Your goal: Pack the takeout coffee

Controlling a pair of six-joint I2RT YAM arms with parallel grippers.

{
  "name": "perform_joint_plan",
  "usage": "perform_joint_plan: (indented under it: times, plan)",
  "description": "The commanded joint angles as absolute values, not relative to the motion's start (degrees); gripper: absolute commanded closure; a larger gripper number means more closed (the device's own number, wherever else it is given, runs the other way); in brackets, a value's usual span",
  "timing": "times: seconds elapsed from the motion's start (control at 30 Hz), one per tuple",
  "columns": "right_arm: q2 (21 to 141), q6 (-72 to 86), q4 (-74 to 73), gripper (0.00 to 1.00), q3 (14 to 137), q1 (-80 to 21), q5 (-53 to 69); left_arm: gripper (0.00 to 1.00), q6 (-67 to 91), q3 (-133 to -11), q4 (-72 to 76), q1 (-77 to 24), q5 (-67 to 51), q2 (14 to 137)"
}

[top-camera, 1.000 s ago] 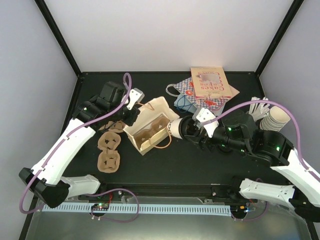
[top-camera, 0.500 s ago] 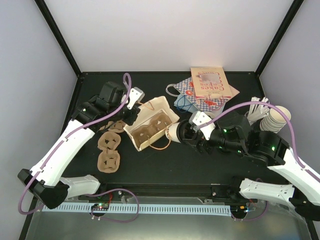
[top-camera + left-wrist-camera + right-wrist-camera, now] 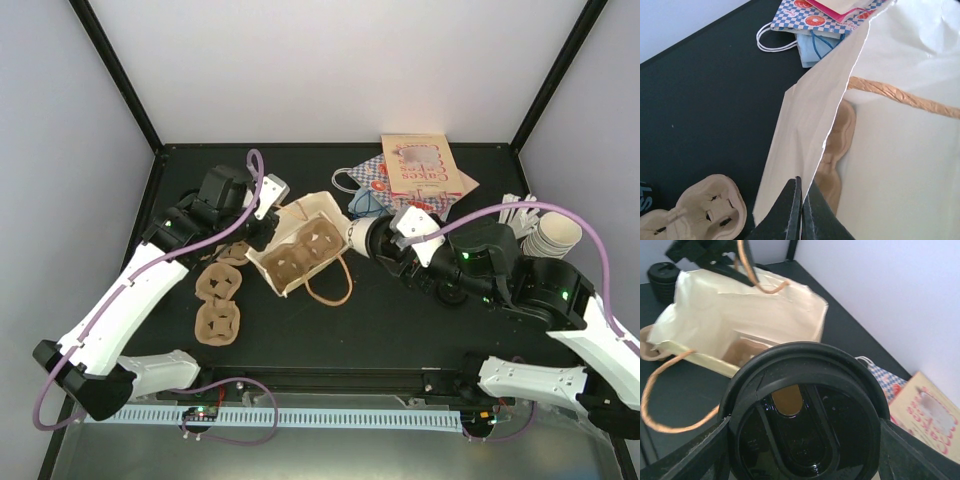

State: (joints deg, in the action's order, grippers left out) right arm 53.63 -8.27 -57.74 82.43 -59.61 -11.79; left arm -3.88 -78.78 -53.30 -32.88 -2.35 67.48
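- Since the takeout coffee [image 3: 355, 234] isn't in the bag [image 3: 316, 208] yet, I read this as the insert step. The cup lies sideways in my right hand [image 3: 372, 239], base toward the bag mouth, just at its rim on the rt side.
- Right hand: jaws wide, clamped either side of the cup near its black lid [image 3: 805, 425], which faces the wrist cam.
- Left hand [image 3: 801, 200]: pinched fully closed on the bag's paper edge, holding the mouth open.
- To do it well, IMO: line the cup up w/ a free socket of the cup carrier [image 3: 305, 245], avoid the twine handle [image 3: 330, 287], don't loosen the left pinch.
- Contents: the bag has one brown carrier inside, and both visible sockets are empty.
- Two loose carriers [image 3: 217, 322] lie outside it on the tabletop [image 3: 400, 320]. A lidless cup stack [image 3: 553, 238] sits far rt.
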Motion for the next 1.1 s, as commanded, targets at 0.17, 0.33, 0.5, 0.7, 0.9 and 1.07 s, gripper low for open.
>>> perform_joint_plan:
  times: [0.17, 0.33, 0.5, 0.7, 0.9, 1.07]
  plan:
    - [52.91, -12.48, -54.15, 0.43, 85.88, -59.97, -11.48, 0.98, -5.3, -79.11, -51.42, -34.19, -0.6, 67.01]
    - [56.99, -12.85, -50.41, 0.45, 85.4, -60.3, -5.08, 0.98, -5.46, -78.0, -51.08, -35.04, 0.42, 67.0]
    - [59.09, -13.17, -45.97, 0.45, 83.33, -61.42, -4.86, 0.98, -5.36, -77.5, -50.9, -35.85, 0.58, 66.81]
    - [59.98, -13.48, -45.63, 0.46, 80.08, -61.71, -6.85, 0.98, -5.28, -77.34, -50.7, -36.49, 0.85, 67.01]
    - [58.91, -11.67, -49.03, 0.46, 76.69, -62.75, -7.97, 0.98, -4.81, -77.57, -50.63, -37.3, 0.87, 67.12]
    - [57.51, -9.64, -51.33, 0.46, 73.65, -64.94, -9.01, 0.98, -4.68, -78.06, -50.71, -39.24, 0.83, 67.84]
